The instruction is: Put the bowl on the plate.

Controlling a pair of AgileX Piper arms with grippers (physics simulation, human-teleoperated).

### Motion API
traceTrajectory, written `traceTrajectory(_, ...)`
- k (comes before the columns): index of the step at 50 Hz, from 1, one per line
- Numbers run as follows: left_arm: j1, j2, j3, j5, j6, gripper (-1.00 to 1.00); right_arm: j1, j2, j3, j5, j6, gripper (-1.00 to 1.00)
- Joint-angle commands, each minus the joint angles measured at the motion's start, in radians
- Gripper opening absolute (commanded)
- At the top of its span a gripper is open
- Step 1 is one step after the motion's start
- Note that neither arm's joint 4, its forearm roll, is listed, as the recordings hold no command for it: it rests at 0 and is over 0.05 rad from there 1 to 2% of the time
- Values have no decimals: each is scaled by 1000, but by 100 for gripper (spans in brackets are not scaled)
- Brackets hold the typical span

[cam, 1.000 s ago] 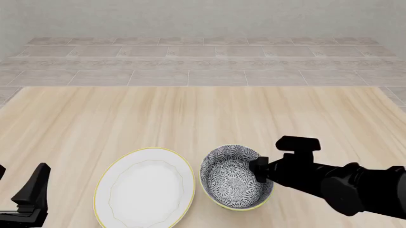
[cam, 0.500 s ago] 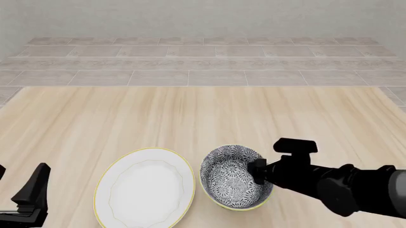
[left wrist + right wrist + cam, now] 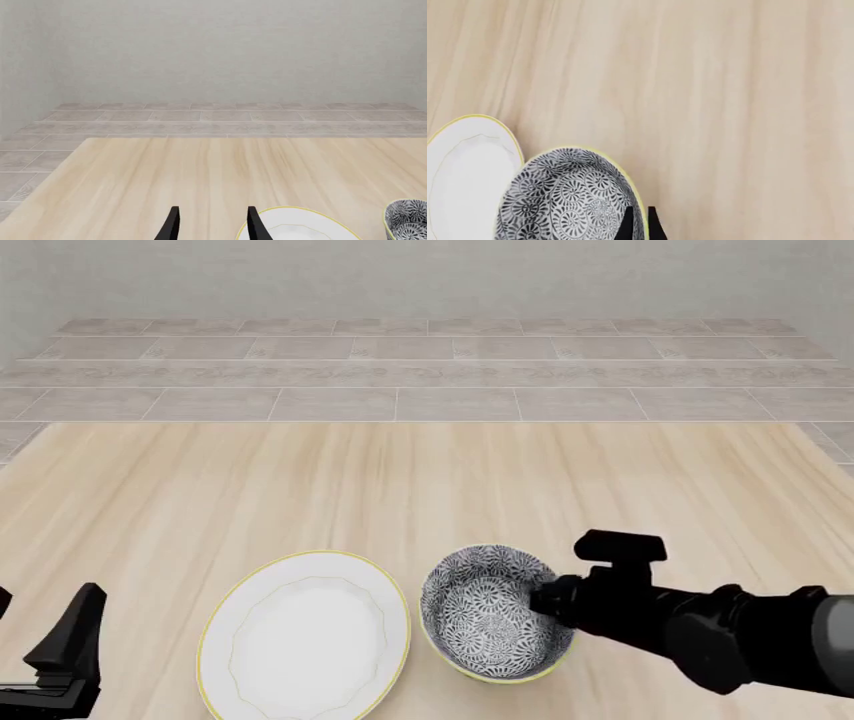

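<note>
Right fingers (image 3: 627,225) now straddle bowl (image 3: 491,612) rim.

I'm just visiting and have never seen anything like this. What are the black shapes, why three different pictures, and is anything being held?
These are computer-simulated pictures of two robot arms at a wooden table. The front view looks down over the table from the arms' side. The other two come from small cameras mounted on each arm, looking along its jaws.

On the table lie a white plate with a thin yellow edge and, just beside it, a patterned bowl. The bowl is meant to go onto the plate; it is not there yet.

The right gripper reaches over the bowl's right side, its jaws astride the rim, one inside and one outside, nearly closed on it. Whether they actually pinch it, I cannot tell.

The left gripper waits open near the plate, holding nothing.
</note>
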Motion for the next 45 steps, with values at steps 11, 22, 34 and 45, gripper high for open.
traceTrajectory(11,0,0,0,0,0,100,-18,-12,-3,14,-27,-100)
traceTrajectory(22,0,0,0,0,0,100,-25,-14,-4,15,-27,-100)
traceTrajectory(34,0,0,0,0,0,100,-17,-52,-25,49,-28,-100)
traceTrajectory(45,0,0,0,0,0,100,-16,-124,-56,107,-22,-100)
